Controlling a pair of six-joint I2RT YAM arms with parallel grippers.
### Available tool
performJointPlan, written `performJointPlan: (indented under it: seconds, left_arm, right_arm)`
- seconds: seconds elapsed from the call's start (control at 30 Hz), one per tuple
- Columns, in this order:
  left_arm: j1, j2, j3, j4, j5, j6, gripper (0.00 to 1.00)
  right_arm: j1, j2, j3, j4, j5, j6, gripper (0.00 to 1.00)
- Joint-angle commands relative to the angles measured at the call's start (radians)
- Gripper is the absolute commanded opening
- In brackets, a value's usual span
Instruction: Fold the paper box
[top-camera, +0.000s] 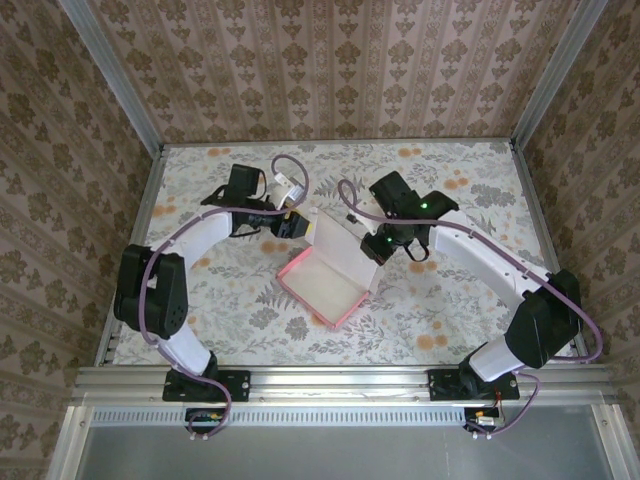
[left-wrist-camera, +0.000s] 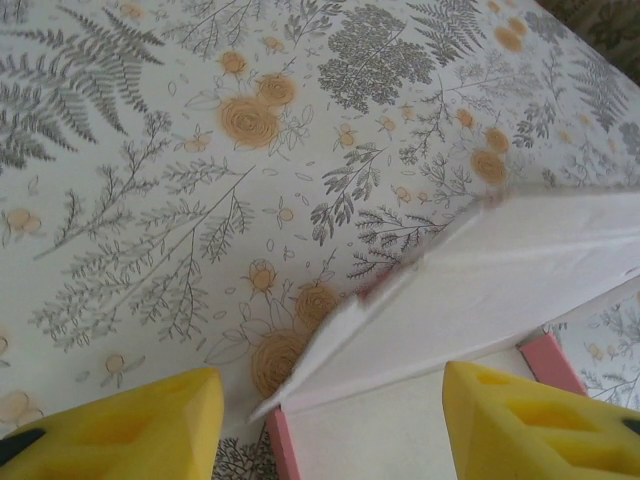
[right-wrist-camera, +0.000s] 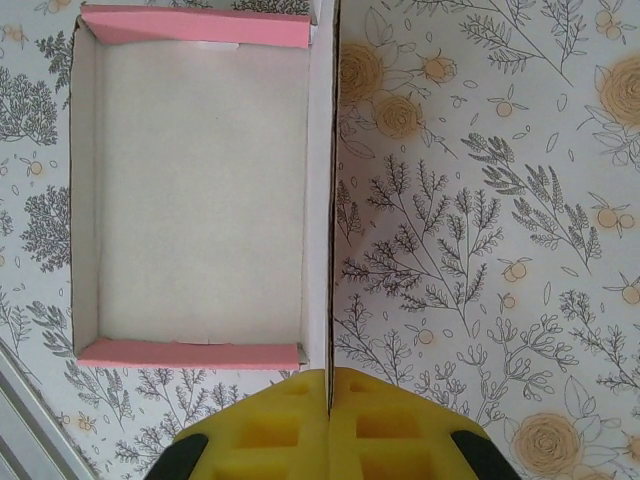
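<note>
The paper box lies mid-table as a shallow tray, pink outside and pale inside, with its lid panel standing up along the far right side. My right gripper is shut on that lid's top edge. In the right wrist view the yellow fingers pinch the thin lid edge, and the tray sits to its left. My left gripper is at the box's far left corner. Its jaws are open, and a white flap and a pink wall lie between them, untouched.
A floral cloth covers the table. Patterned walls with metal posts close in the left, back and right. An aluminium rail with both arm bases runs along the near edge.
</note>
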Motion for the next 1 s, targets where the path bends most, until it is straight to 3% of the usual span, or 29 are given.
performJointPlan:
  seconds: [0.0, 0.8, 0.97]
  left_arm:
    - [-0.001, 0.023, 0.046, -0.139, -0.018, 0.142, 0.56]
    - [-0.038, 0.100, 0.181, -0.286, -0.019, 0.256, 0.46]
    - [-0.045, 0.126, 0.219, -0.343, -0.029, 0.277, 0.34]
  right_arm:
    - [0.015, 0.012, 0.021, -0.032, 0.068, -0.045, 0.06]
    - [0.066, -0.028, -0.013, 0.018, 0.180, -0.072, 0.06]
    - [0.068, -0.032, -0.014, 0.016, 0.187, -0.071, 0.06]
